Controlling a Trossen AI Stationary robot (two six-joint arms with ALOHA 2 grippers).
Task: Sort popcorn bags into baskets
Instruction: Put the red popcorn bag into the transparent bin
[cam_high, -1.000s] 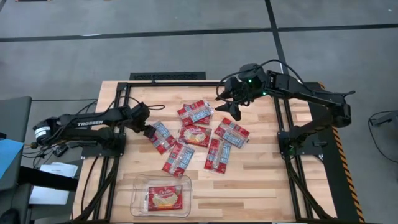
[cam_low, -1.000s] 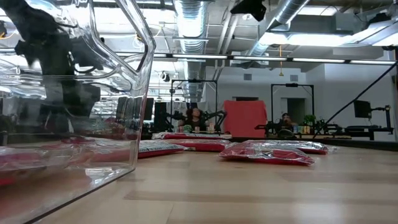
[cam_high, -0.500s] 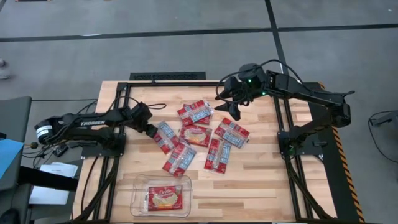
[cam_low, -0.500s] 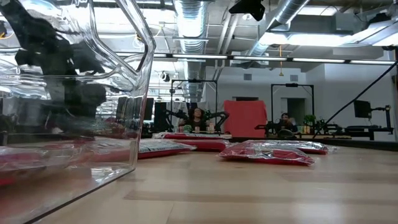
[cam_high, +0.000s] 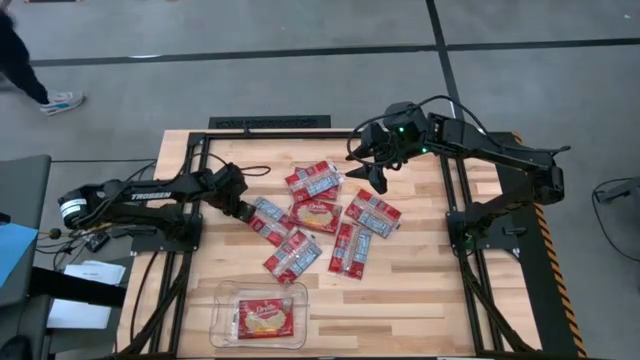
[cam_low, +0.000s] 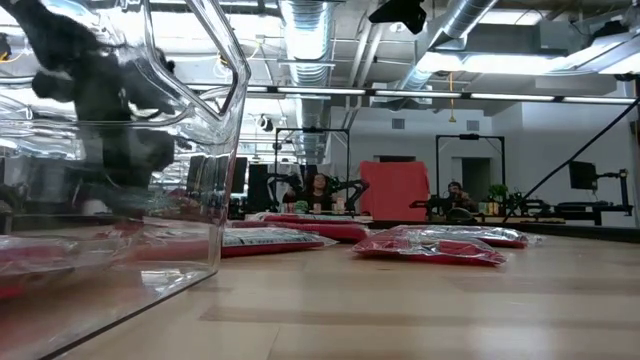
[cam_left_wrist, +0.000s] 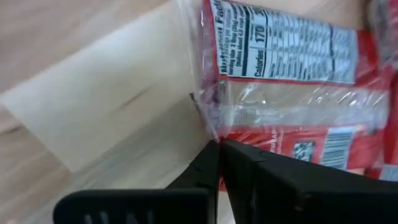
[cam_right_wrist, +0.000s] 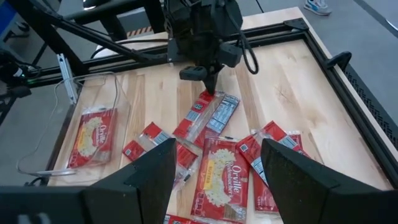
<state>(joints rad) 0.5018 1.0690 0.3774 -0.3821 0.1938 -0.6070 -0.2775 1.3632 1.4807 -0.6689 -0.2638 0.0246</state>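
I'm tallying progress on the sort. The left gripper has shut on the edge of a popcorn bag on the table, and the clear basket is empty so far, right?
Not quite. The clear basket already holds one popcorn bag, as the high view shows. The rest stands: the left gripper is shut on the edge of a popcorn bag on the table.

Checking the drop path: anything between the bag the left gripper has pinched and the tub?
Yes, another popcorn bag. The left gripper is shut on the popcorn bag; the other lies on the way to the clear tub, holding one bag with room beside.
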